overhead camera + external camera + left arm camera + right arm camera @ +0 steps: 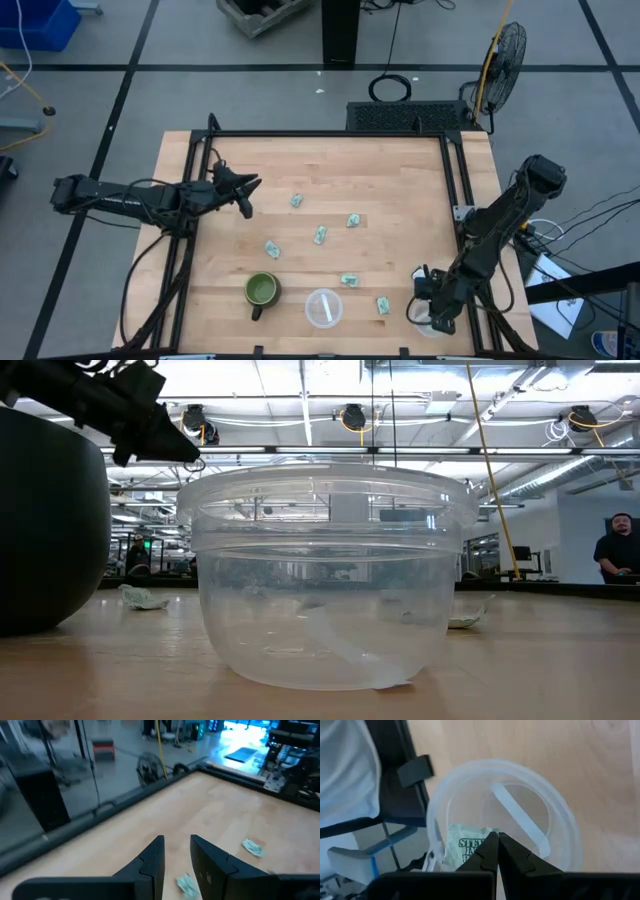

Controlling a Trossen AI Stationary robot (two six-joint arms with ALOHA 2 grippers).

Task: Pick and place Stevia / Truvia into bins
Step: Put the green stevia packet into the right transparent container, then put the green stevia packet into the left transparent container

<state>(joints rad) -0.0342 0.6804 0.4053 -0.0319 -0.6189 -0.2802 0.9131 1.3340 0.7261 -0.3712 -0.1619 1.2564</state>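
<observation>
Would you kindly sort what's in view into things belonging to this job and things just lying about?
Job: sweetener packets; clear cup; second cup under the right gripper, which pinches a packet; left gripper.

Lying about: green mug; fan.

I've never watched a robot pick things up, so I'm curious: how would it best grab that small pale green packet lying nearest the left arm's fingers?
From straight above. The small pale green sweetener packet lies flat on the wooden table, so only its edges offer purchase. The left gripper, fingers slightly apart, would likely straddle its narrow width and pinch the two long edges near the middle.
</observation>
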